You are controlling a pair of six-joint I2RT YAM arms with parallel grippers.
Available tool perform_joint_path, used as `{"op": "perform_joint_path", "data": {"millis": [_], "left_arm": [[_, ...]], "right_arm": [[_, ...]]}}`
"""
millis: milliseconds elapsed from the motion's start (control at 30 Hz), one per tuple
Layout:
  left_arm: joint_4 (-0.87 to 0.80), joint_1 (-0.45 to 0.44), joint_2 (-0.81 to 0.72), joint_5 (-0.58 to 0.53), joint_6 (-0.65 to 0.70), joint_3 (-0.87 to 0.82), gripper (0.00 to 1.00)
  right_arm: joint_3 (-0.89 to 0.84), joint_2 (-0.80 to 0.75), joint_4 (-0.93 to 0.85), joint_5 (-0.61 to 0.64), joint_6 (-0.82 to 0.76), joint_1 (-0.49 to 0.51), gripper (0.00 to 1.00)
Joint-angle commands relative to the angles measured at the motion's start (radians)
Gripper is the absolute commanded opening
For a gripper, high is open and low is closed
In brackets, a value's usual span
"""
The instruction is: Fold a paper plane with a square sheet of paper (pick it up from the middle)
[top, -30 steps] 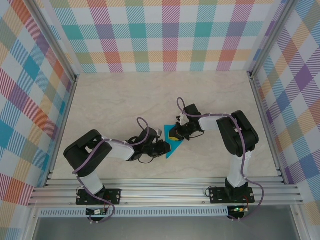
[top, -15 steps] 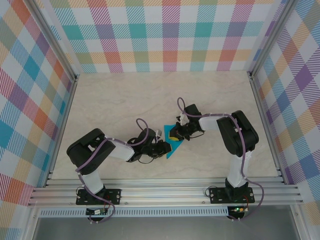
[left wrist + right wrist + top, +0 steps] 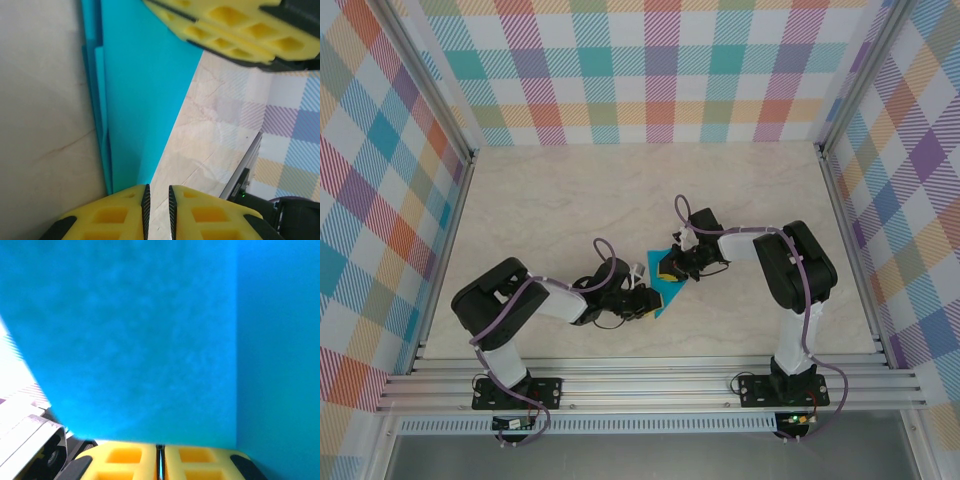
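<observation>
Left end effector (image 3: 642, 302) has its yellow pads almost pressed together, a thin slit between them, at the near pointed tip of the paper plane (image 3: 669, 290), which lies mid-counter (image 3: 560, 200), long axis near-to-far. Right end effector (image 3: 667, 270), pressed shut, rests on its far part; open counter lies all around.

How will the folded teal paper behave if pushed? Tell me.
Probably floppy and very light: the paper is a thin folded sheet lying flat on the table. Its layered left edges look offset, so a push may splay them. It likely slides easily on the smooth table.
</observation>
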Motion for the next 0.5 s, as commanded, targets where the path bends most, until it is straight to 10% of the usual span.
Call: {"op": "perform_joint_path", "data": {"millis": [0,467], "left_arm": [[-0.229,-0.02,-0.026,0.034,0.069,0.009,0.19],[-0.323,-0.074,-0.007,0.073,0.136,0.066,0.19]], "right_arm": [[-0.05,0.089,-0.082,0.113,-0.018,0.009,0.11],[-0.049,0.081,-0.086,0.117,-0.018,0.009,0.11]]}}
